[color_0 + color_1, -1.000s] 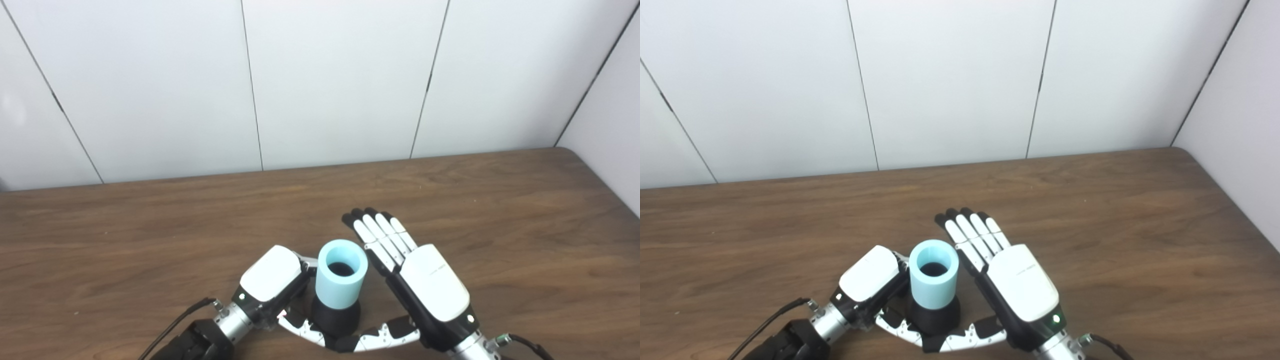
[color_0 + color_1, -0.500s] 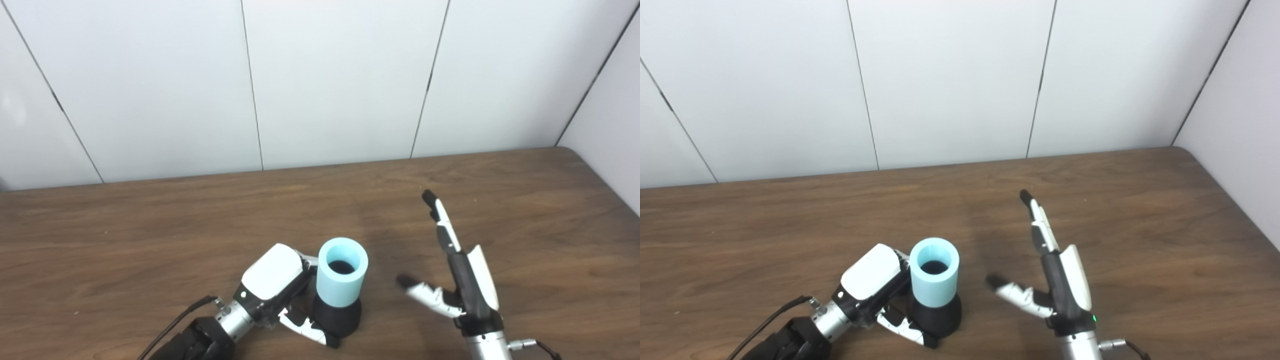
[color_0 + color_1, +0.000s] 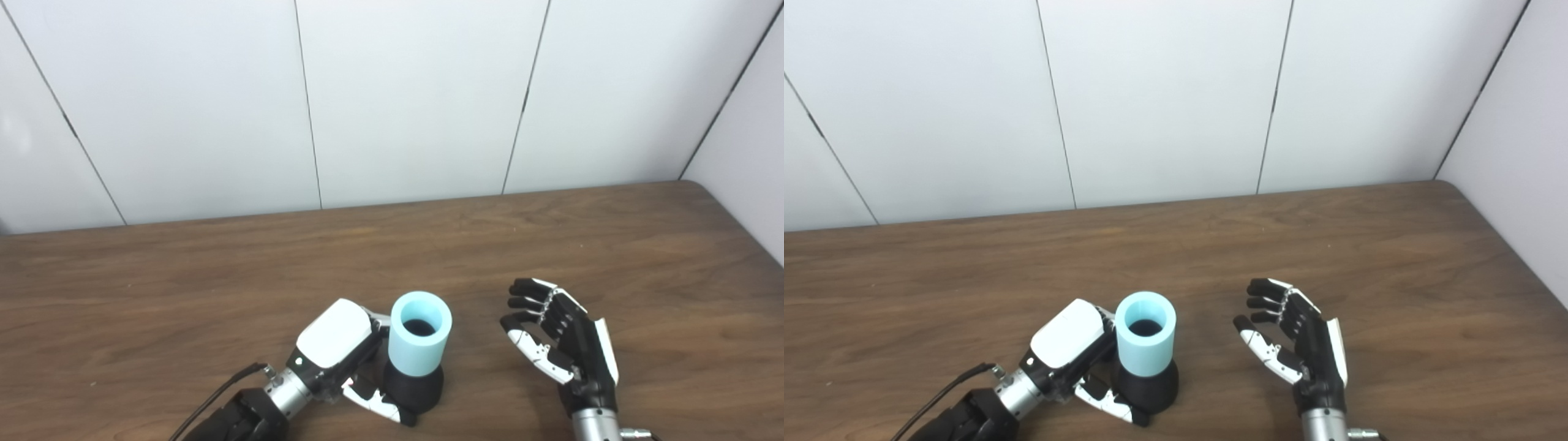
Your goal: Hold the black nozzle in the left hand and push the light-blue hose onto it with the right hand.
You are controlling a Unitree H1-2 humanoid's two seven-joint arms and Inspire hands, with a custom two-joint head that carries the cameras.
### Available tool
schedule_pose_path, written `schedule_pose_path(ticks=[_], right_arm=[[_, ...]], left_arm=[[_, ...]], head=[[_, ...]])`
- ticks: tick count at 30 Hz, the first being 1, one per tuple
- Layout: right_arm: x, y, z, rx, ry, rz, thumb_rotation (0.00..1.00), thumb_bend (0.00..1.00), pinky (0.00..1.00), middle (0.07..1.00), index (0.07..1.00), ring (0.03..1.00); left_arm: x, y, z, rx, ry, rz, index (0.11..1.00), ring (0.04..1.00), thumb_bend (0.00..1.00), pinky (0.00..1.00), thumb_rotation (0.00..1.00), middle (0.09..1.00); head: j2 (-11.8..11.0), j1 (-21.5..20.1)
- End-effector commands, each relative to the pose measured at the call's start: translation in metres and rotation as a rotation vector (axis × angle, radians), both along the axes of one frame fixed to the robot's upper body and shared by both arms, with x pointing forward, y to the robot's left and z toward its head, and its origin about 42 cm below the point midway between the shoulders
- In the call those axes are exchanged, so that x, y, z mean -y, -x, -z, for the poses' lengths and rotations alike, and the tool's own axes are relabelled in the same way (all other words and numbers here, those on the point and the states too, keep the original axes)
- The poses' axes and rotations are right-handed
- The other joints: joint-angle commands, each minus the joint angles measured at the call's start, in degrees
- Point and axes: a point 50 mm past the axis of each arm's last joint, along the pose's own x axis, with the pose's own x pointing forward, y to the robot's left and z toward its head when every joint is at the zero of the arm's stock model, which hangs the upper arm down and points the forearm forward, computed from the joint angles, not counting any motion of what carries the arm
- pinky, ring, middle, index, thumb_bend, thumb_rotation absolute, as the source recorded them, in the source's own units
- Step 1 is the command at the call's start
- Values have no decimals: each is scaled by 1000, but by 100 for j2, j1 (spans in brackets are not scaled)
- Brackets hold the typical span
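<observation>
the black nozzle (image 3: 413, 389) stands upright on the wooden tabletop (image 3: 184, 306) in the lower middle of the frame, with the light-blue hose (image 3: 420, 334) seated on top of it, its open end facing up. the left robot hand (image 3: 337, 346) grips the nozzle from the left, thumb curled around its base. the right robot hand (image 3: 566, 343) sits apart at lower right, holding nothing, fingers loosely curled.

On the table (image 3: 184, 288), the hose (image 3: 419, 334) sits atop the nozzle (image 3: 413, 389). My left hand (image 3: 340, 349) touches their left side; my right hand (image 3: 563, 343) is apart, to their right.
</observation>
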Motion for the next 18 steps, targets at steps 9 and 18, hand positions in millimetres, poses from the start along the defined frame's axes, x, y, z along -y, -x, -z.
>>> schedule_pose_path(ticks=[9, 18], right_arm=[[1, -6, -11, 45, -5, -3, 191, 338, 563, 669, 645, 645], [0, -6, -11, 40, 6, -3, 193, 340, 560, 668, 644, 645]], left_arm=[[-15, 26, 38, -113, -178, -75, 499, 471, 507, 381, 24, 574], [-19, 25, 35, -127, -331, -198, 884, 865, 997, 867, 209, 848]], head=[[14, 18], [1, 26]])
